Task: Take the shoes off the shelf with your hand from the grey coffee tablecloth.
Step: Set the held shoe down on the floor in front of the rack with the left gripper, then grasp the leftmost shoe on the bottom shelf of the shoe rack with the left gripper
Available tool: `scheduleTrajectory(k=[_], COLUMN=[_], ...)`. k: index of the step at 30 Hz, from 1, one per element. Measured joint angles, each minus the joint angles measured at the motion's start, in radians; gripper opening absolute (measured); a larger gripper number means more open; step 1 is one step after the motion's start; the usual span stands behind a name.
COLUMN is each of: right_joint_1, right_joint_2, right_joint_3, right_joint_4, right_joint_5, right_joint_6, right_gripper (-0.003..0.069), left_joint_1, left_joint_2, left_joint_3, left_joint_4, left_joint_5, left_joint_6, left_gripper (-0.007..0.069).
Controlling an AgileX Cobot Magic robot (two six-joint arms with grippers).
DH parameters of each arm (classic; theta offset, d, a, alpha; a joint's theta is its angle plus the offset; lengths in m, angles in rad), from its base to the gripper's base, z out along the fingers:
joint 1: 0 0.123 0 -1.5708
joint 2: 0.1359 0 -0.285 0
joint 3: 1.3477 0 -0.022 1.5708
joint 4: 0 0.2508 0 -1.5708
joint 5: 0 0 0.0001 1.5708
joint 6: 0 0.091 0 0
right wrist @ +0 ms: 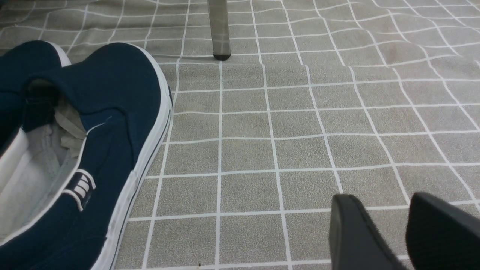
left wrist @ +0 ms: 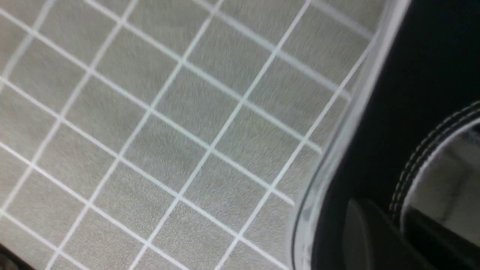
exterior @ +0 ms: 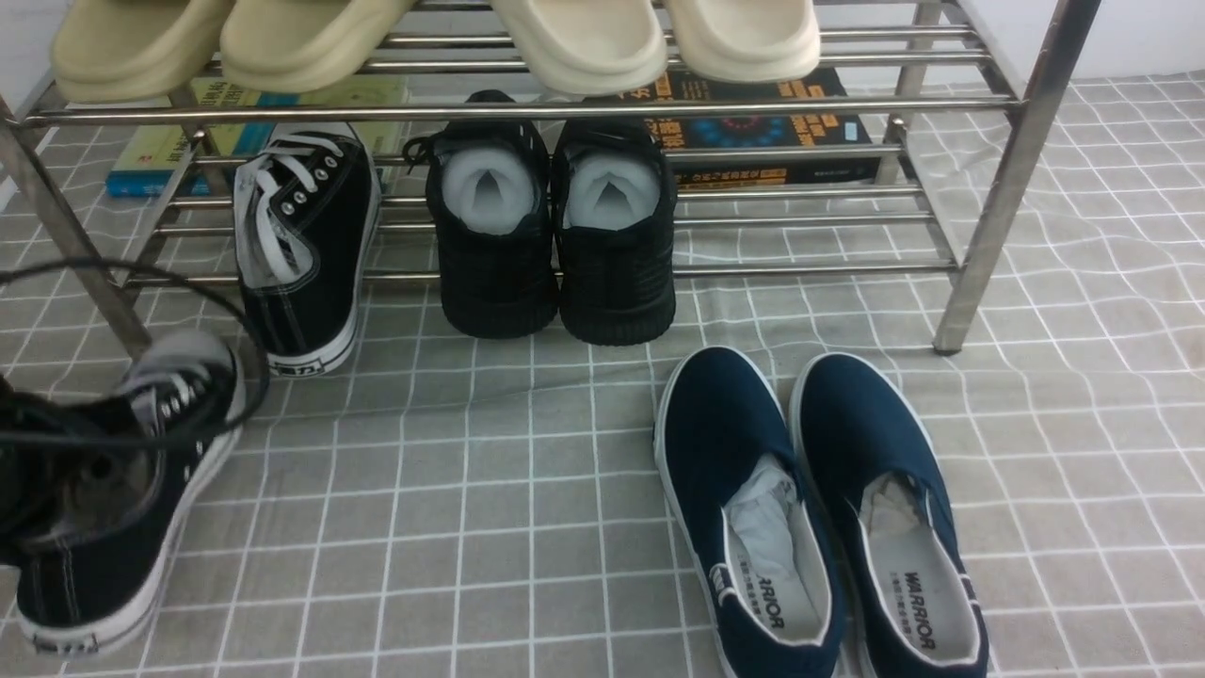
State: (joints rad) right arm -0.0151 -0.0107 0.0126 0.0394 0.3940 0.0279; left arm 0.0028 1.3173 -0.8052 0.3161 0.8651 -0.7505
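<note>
Left end effector (exterior: 80,494) clamps sneaker (exterior: 104,579) at collar.

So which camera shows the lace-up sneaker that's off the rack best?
The front view: the sneaker appears nearly whole, with laces, heel and white sole edge. The left wrist view catches only a close slice of its black side and stitched collar. The right wrist view misses it.

"WARRIOR" is printed on the insole of each navy slip-on (exterior: 725,433). The dark book (exterior: 753,122) bears yellow characters too small to read. The sneakers' (exterior: 301,245) heel tags are blurred.
</note>
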Motion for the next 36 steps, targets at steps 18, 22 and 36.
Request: scheduleTrajectory(k=[18,22,36], right_joint_1=[0.0,0.0,0.0], right_joint_2=[0.0,0.0,0.0], right_joint_3=[0.0,0.0,0.0], right_joint_4=[0.0,0.0,0.0], right_joint_5=[0.0,0.0,0.0], right_joint_6=[0.0,0.0,0.0], right_gripper=[0.0237,0.0237,0.0239], left_joint_1=[0.0,0.0,-0.003], left_joint_2=[0.061,0.182,0.465], left_joint_3=[-0.237,-0.337,-0.547], left_joint_4=[-0.152,-0.335,-0.479], left_joint_5=[-0.135,-0.207,-0.157], left_joint_6=[0.092,0.257,0.481], left_gripper=[0.0559,0.0565,0.005])
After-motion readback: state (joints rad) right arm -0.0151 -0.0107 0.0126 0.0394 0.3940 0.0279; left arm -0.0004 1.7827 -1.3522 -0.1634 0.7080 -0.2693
